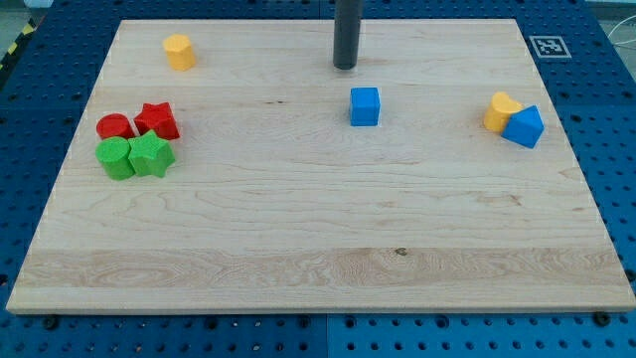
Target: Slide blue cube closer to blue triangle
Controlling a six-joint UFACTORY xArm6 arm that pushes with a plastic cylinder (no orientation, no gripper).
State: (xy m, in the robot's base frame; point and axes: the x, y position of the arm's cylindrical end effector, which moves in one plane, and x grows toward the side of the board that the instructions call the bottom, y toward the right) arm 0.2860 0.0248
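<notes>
The blue cube (365,105) sits on the wooden board, a little right of centre near the view's top. The blue triangle (524,126) lies far to its right, touching a yellow heart-shaped block (502,110) on its upper left. My tip (345,66) is the lower end of a dark rod coming down from the view's top. It stands just above and slightly left of the blue cube, with a small gap between them.
A yellow hexagonal block (179,51) sits at the upper left. At the left, a red cylinder (115,126), a red star (156,120), a green cylinder (116,158) and a green star (151,155) are clustered together. The board's right edge (586,189) is close to the blue triangle.
</notes>
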